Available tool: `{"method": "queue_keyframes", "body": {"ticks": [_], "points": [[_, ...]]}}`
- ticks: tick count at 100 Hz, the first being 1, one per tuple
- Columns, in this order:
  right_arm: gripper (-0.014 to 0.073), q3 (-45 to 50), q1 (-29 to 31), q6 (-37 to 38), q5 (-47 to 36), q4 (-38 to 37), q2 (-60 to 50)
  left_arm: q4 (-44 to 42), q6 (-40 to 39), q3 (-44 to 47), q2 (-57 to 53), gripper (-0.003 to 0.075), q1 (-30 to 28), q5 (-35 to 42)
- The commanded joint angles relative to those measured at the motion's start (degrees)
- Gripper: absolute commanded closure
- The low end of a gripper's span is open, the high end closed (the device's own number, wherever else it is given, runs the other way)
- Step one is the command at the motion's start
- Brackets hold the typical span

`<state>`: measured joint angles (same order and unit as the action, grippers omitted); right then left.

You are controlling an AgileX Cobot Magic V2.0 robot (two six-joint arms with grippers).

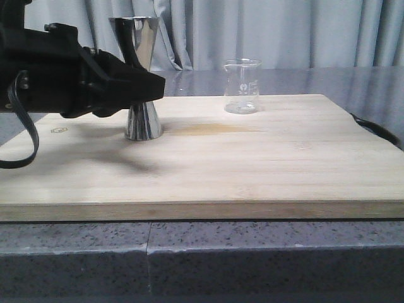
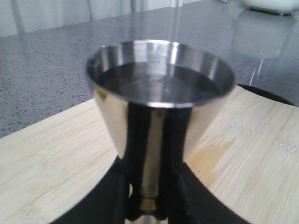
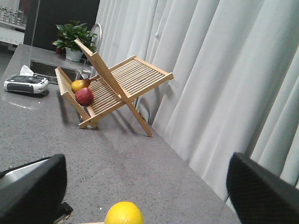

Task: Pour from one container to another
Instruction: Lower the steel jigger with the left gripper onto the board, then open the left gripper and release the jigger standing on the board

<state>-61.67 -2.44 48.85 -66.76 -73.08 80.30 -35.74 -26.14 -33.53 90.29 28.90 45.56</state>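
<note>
Our left claw (image 1: 148,85) grips the jigger (image 1: 141,76) at its waist on the board (image 1: 252,170); the beaker (image 1: 242,86) stands well apart, apparently empty. A jolt could slop the brimming jigger. Our right claw (image 3: 145,186) gapes, idle.

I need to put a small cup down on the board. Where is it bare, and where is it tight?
The wooden board is bare across its front and its right, from the glass beaker forward to the near edge. A faint stain lies between beaker and steel jigger. It is crowded at the left rear, where the left gripper is around the jigger's waist.
</note>
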Motion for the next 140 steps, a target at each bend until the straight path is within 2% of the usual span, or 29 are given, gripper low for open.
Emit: {"method": "queue_keyframes", "body": {"ticks": [1, 140], "points": [[-0.0034, -1.7, 0.5, 0.0, -1.3, 3.2, -2.2, -1.2, -0.5, -0.7, -0.9, 0.0739, 0.1, 0.4], [-0.0034, -1.7, 0.5, 0.0, -1.2, 3.2, -2.2, -1.2, -0.5, -0.7, -0.9, 0.0724, 0.1, 0.5]]}}
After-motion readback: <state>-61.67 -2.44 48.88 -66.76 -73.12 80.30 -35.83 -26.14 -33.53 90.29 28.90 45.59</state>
